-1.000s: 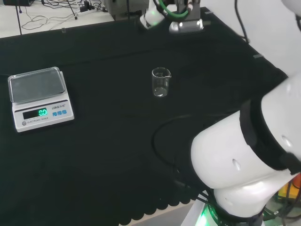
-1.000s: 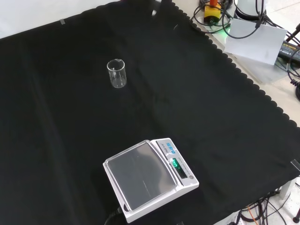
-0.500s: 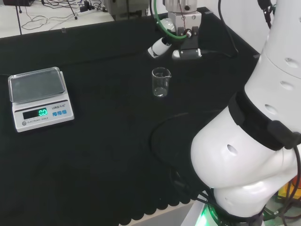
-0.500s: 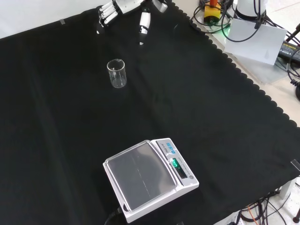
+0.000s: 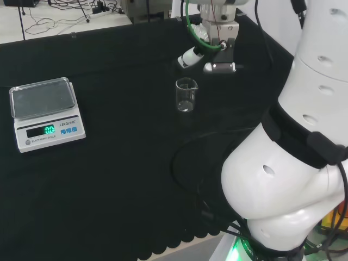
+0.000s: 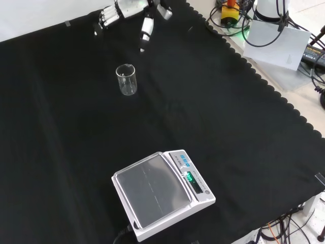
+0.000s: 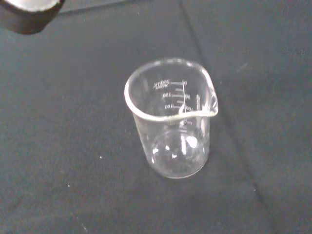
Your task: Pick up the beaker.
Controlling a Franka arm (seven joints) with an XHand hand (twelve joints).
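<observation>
out on the black cloth the beaker stands upright and looks empty, well apart from the scale, which sits nearer the camera in the front view. the wrist view looks straight down on the beaker's rim and spout with nothing touching it.

the hand hangs above the cloth at the top of the front view, near the beaker but clearly apart from it. its fingers are stretched out and relaxed, with the thumb poking off separately, so it's spread and holding nothing. from the head view the hand sits just beyond the beaker, a little to the right.

so this reads as the approach step: the hand is lined up over the glass and the grasp hasn't started. the next move probably calls for coming down until the beaker's wall sits between thumb and fingers, then curling them around it before any lift. clear glass on cloth would likely tip if one finger bumps it first, so centring matters.
</observation>
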